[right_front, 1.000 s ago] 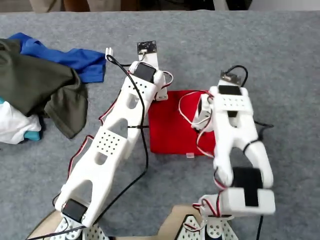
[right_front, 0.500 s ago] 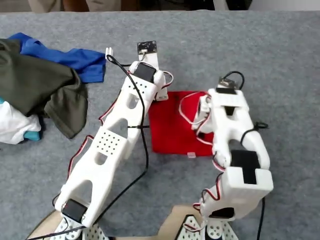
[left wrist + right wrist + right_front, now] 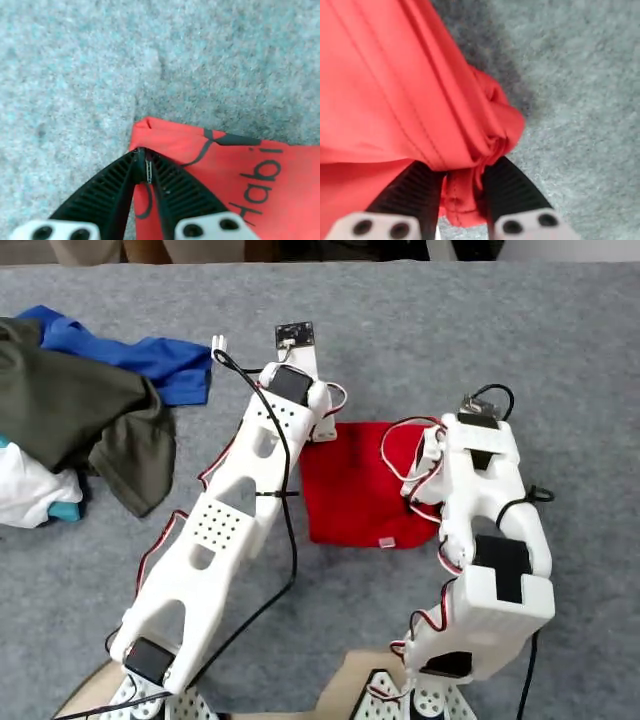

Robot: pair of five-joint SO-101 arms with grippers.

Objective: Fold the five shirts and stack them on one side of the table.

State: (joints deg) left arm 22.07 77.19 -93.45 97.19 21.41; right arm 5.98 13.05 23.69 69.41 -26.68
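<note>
A folded red shirt (image 3: 355, 485) lies mid-table between the two arms. My left gripper (image 3: 143, 161) is shut on the red shirt's (image 3: 220, 185) corner, at the far left corner of the cloth (image 3: 322, 430) in the high view. My right gripper (image 3: 462, 175) is shut on a bunched fold of the red shirt (image 3: 385, 90), at its right edge (image 3: 425, 455) in the high view. At the far left of the table a pile holds an olive shirt (image 3: 80, 410), a blue shirt (image 3: 140, 355) and a white shirt (image 3: 30, 490).
Grey felt table (image 3: 560, 360) stretches bare to the right and behind the red shirt. The arm bases sit at the near edge (image 3: 400, 690).
My right arm has come down and its gripper has closed on the red shirt's right edge; the cloth now looks bunched there. The left arm has held still.
</note>
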